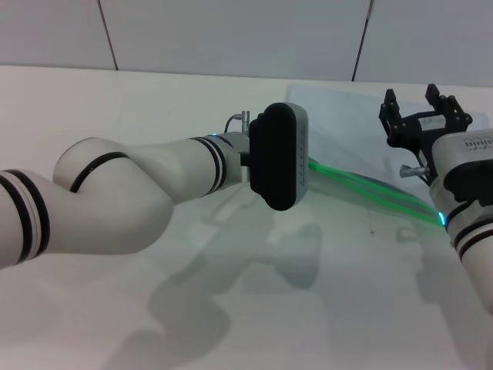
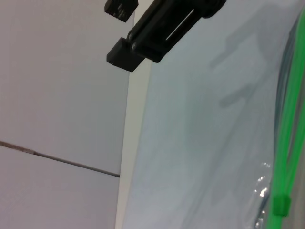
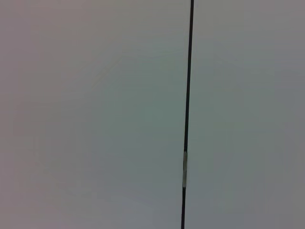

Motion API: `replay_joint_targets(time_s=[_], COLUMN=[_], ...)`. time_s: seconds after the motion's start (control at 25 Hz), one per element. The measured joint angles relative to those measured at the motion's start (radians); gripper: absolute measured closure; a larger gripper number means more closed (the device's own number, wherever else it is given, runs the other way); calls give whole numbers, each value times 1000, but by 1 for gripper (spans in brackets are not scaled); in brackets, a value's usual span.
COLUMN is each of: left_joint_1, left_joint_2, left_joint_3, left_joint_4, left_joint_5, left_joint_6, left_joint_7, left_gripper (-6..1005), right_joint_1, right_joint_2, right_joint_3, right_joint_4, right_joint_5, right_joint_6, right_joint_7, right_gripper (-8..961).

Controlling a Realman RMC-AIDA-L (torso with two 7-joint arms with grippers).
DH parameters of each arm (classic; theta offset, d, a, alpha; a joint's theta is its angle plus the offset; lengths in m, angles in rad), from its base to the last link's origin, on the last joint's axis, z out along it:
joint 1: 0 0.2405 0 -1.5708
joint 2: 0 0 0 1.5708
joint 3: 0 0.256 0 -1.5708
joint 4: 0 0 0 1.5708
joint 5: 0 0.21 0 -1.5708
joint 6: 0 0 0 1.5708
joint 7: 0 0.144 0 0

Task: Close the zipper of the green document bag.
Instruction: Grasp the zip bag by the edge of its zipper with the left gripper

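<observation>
The large flat translucent pale blue-grey plastic document bag (image 1: 350, 135) is seen lying on the white desk (image 1: 154, 116) in the upper right of the head view, partly hidden behind the left arm's black wrist housing. Its zipper (image 1: 370, 187), a thin bright green strip, runs along the bag's near long edge, slanting from the frame's centre down toward the right edge. In the left wrist view the same strip is seen at the right edge of the frame, with a small green slider (image 2: 281, 205) low on it.

The left gripper (image 2: 125, 31) is held over the bag; its jaws are seen apart, with nothing between them. The right gripper (image 1: 425, 108) is raised at the upper right of the head view, above the bag's right end, jaws also spread and empty. The right wrist view shows only wall panels.

The bag is judged light, thin and limp, with a slick surface likely to slide on the desk if pulled. A hold is best taken on the small slider itself, while the bag's edge near the zipper end is pinned or pinched by the other gripper so the strip stays taut.
</observation>
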Motion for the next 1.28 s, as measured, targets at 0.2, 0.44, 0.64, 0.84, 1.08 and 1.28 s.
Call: replay_joint_targets(time_s=[0.2,0.44,0.64,0.84,1.08,1.28], left_joint_1=[0,3,3,11,65,106], left_joint_2=[0,1,1,0,2,6], left_joint_3=[1,21,25,25,24,19], left_joint_4=[0,-2,-12,-12,18,70], left_joint_5=[-1,-8,-8,-8,-47,-51], left_joint_6=[-3,-47,-53,-55,-48,-47], left_joint_7=[2,4,1,0,-2,-1], left_gripper=[642,764,857,893,903,925], right_joint_1=[0,0,0,0,-10,-56], right_joint_2=[0,0,0,-3,-28,-81], right_joint_3=[0,0,0,-7,15,125], right_joint_4=[0,0,-1,-16,-84,-191], right_joint_5=[0,0,0,-2,-7,6], right_joint_6=[0,0,0,-2,-68,-195], right_joint_7=[0,0,0,0,0,0], right_gripper=[375,376,377,378,379,380])
